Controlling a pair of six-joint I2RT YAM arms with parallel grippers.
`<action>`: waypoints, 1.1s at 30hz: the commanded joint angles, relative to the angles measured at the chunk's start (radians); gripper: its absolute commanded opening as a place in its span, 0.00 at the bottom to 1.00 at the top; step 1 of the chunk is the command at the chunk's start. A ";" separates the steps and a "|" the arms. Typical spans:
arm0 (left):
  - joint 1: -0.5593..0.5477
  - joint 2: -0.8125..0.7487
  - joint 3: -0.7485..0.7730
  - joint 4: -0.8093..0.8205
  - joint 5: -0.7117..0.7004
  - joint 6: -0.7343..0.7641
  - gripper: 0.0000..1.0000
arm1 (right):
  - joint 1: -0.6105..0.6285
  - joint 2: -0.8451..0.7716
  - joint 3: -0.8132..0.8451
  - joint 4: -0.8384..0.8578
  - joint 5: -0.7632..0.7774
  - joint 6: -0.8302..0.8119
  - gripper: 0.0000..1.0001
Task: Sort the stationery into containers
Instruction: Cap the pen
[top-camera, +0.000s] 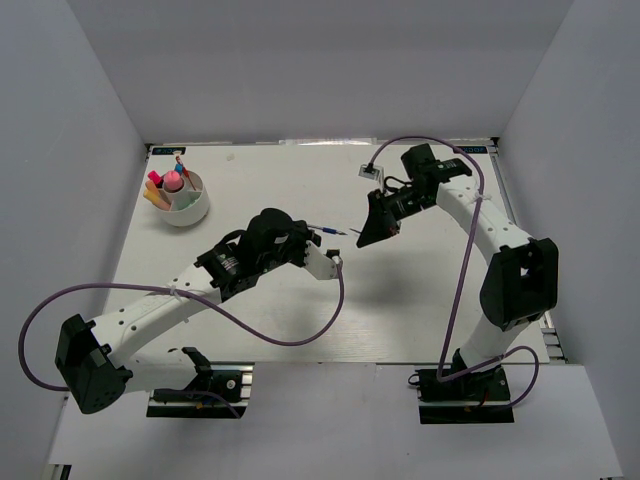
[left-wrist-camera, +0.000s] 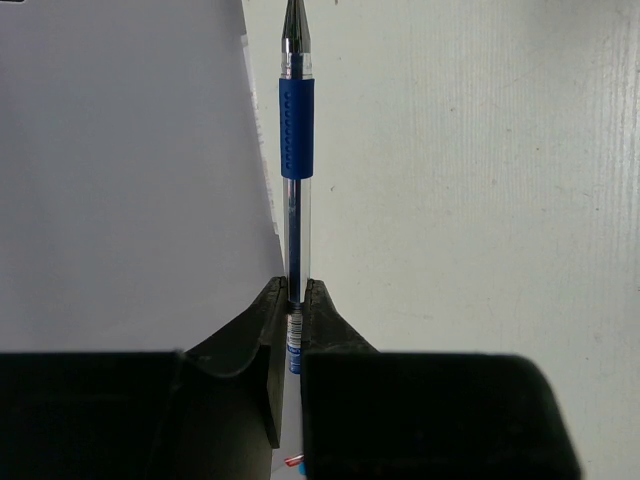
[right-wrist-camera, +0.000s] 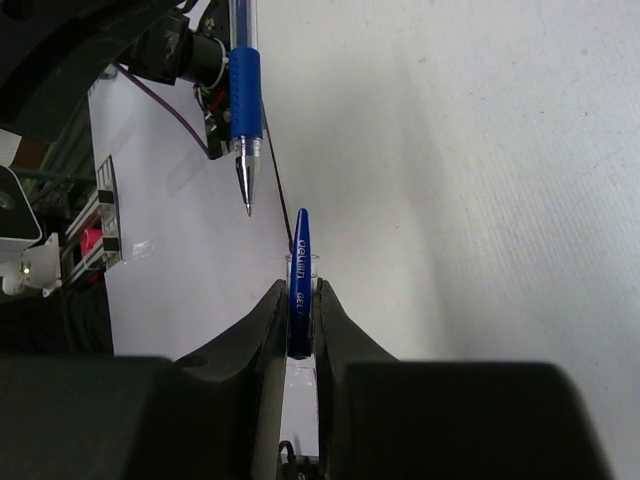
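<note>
**Status.** The left end effector (left-wrist-camera: 295, 296) is closed on the rear end of the blue pen (left-wrist-camera: 296, 130). The pen projects forward with its bare metal tip leading. The right end effector (right-wrist-camera: 300, 300) is closed on the pen cap (right-wrist-camera: 301, 255), a clear sleeve with a blue clip whose open end appears to face the pen. Both items are held above the middle of the surface (top-camera: 400, 300), tip and cap near each other but apart. The white bowl (top-camera: 197, 213) stands near the far left corner, well apart from both arms. Pink and orange stationery (top-camera: 172, 182) stands in it.

**Hazards.**
- In the right wrist view the tip sits to one side of the cap axis. An uncorrected approach would likely drive the tip against the sleeve rim instead of into it.
- The pen is gripped only at its end. Axial load could push it back through the jaws or swing it sideways.
- The cap is narrow and could pivot or slip out under side load.
- A dropped pen would probably roll.

**Limits of view.**
- The gripped part of the cap is hidden between the jaws.
- The overhead view shows the pen as a thin line, and the cap cannot be made out there.
- The bowl's compartments are hard to make out.
</note>
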 joint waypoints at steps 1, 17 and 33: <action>0.003 -0.028 0.005 -0.010 0.024 -0.014 0.00 | 0.005 -0.025 0.043 0.008 -0.049 -0.001 0.00; 0.003 -0.014 0.013 -0.001 0.024 -0.016 0.00 | 0.050 -0.028 0.059 -0.040 -0.058 -0.076 0.00; -0.006 -0.027 0.009 -0.016 0.038 -0.019 0.00 | 0.042 -0.004 0.085 -0.017 -0.047 -0.036 0.00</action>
